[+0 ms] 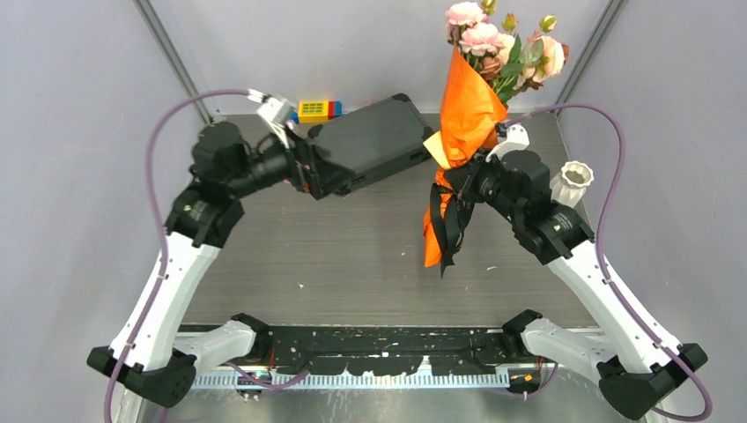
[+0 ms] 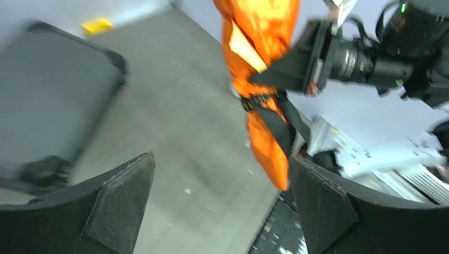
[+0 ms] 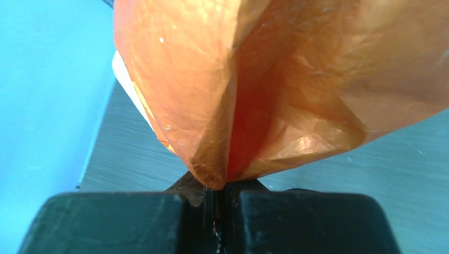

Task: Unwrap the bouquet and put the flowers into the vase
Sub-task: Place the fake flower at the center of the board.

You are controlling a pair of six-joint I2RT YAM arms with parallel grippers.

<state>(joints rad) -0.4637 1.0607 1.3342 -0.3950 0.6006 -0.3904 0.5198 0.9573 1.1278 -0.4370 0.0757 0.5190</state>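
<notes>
While the right arm's jaws were pinched shut on the bouquet (image 1: 467,115) near its black ribbon (image 1: 449,220), the orange cone stood upright above the surface (image 1: 352,264), with the flowers (image 1: 480,40) at the top. The left arm's jaws gaped wide, holding nothing, away from the paper. The white vase (image 1: 573,182) stood just beside the right arm, and a black case (image 1: 374,145) sat by the left.
</notes>
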